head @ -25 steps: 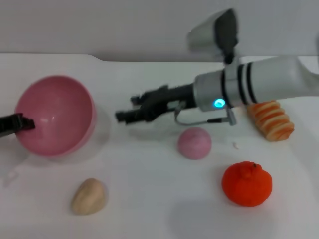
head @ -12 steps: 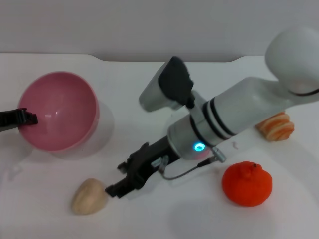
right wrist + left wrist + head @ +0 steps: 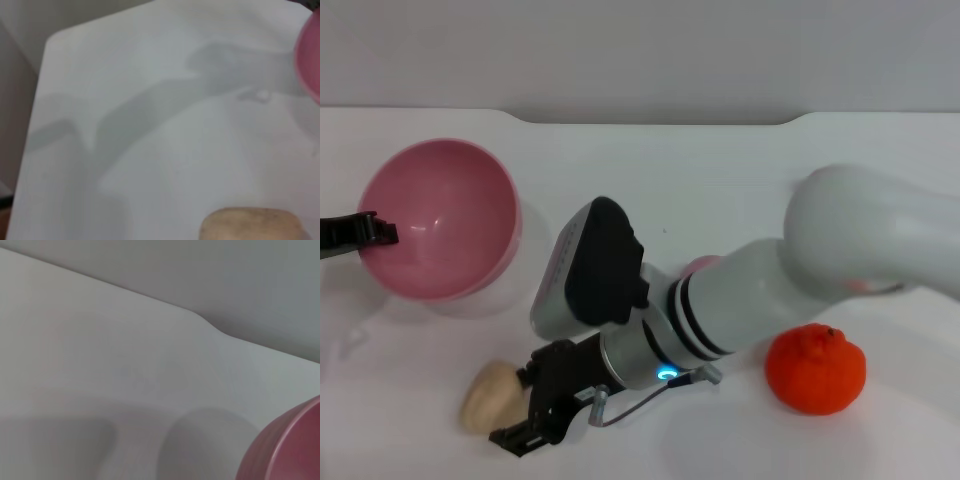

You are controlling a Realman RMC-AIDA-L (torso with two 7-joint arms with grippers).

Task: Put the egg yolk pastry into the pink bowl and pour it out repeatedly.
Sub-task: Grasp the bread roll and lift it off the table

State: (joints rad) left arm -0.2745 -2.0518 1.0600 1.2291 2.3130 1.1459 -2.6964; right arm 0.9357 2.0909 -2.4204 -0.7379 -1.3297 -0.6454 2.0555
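Note:
The egg yolk pastry point(image 3: 483, 396), a pale tan dome, lies on the white table point(image 3: 720, 180) at the front left; it also shows in the right wrist view as the pastry point(image 3: 250, 225). My right gripper point(image 3: 520, 407) is open, low beside the pastry's right end, its black fingers point(image 3: 510, 437) reaching around that end. The pink bowl point(image 3: 440, 220) is tilted at the far left with its opening toward me, and my left gripper point(image 3: 365, 232) is shut on its rim. The bowl's wall point(image 3: 290, 450) fills a corner of the left wrist view, and its edge point(image 3: 310, 65) shows in the right wrist view.
An orange mandarin point(image 3: 816, 368) sits at the front right. A pink-mauve ball point(image 3: 695, 265) peeks out behind my right arm, which lies across the middle of the table. The table's back edge meets a grey wall.
My right arm swung from the table's middle down and to the left, bringing its gripper to the pastry. The pink bowl and left gripper barely moved.

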